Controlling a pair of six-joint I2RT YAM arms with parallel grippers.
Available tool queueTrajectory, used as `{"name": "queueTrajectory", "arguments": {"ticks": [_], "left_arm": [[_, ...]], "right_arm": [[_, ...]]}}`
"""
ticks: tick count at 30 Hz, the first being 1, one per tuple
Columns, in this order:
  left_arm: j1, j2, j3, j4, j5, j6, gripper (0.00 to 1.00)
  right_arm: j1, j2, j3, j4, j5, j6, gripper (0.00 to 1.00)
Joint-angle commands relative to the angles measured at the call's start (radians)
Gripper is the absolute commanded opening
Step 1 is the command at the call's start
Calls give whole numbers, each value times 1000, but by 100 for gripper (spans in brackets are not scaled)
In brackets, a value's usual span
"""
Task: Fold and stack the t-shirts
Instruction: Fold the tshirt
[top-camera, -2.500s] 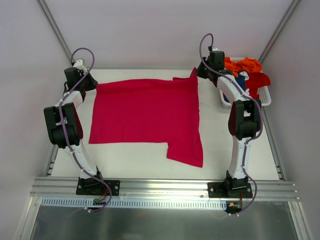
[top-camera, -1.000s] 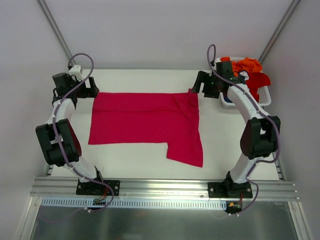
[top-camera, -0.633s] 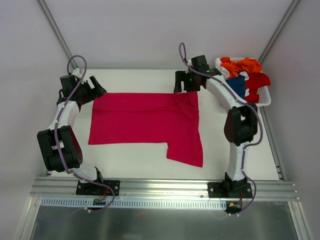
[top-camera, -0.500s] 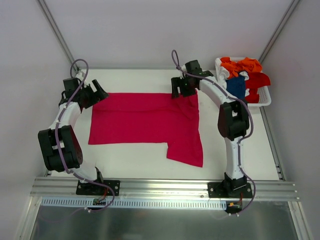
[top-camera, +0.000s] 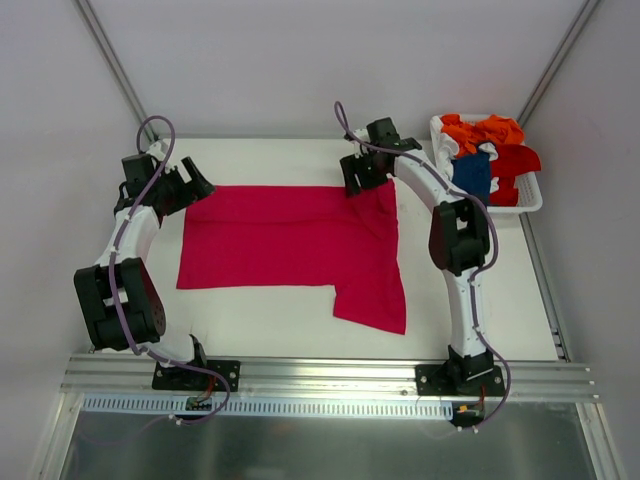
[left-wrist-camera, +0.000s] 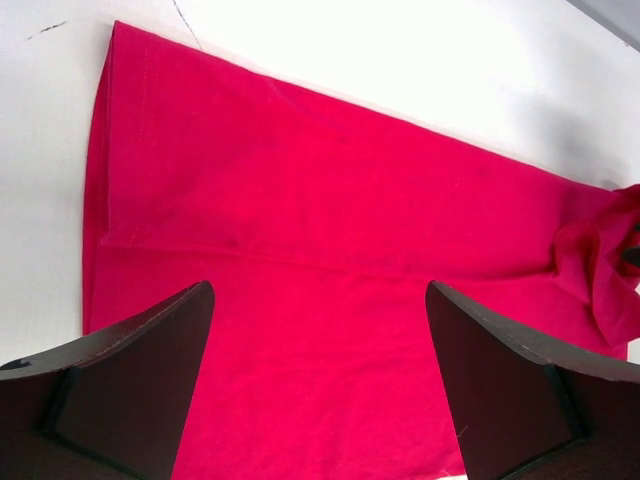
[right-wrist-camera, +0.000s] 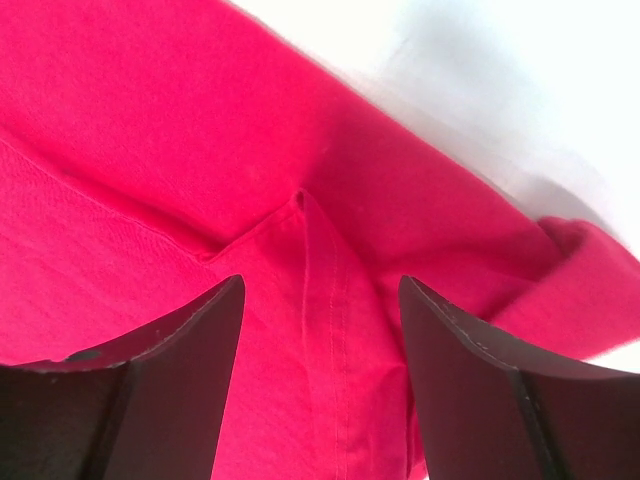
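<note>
Overhead alone we see the basket (top-camera: 528, 207); wrist views show both jaws released over the crimson-pink t-shirt (left-wrist-camera: 330, 220), perhaps touching.

text: none readable | labels, brands: none readable | numbers, signs: none readable | note: nothing legible in any of the three views (the crimson-pink t-shirt (top-camera: 290, 235) shows plain cloth only)

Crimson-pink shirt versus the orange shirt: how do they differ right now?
The crimson-pink shirt lies spread flat on the table; the orange shirt sits crumpled in the white basket. The crimson-pink shirt lies alone; the orange shirt is heaped with the red shirt and the dark blue shirt. Both are plain cloth.
</note>
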Motion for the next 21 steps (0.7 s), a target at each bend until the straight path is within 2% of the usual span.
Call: {"name": "queueTrajectory", "arguments": {"ticks": [1, 6, 9, 10, 12, 13, 14, 21], "left_arm": [[1, -34, 0, -8, 3, 35, 89], [1, -35, 13, -18, 0, 60, 89], [1, -34, 22, -25, -5, 72, 89], [2, -35, 23, -30, -5, 75, 89], [2, -37, 28, -30, -7, 80, 89], [2, -38, 28, -31, -7, 80, 89], [1, -41, 30, -31, -5, 81, 89], [1, -31, 37, -31, 4, 72, 90]], "right_arm": [[24, 39, 29, -24, -9, -61, 67], [33, 83, 54, -24, 3, -55, 66], [35, 102, 74, -22, 18, -49, 53], [35, 102, 78, -24, 33, -47, 40], [35, 95, 80, -18, 47, -41, 24], [35, 82, 78, -12, 67, -42, 7], [36, 76, 78, -12, 78, -39, 1], [35, -75, 33, 2, 83, -42, 1]]}}
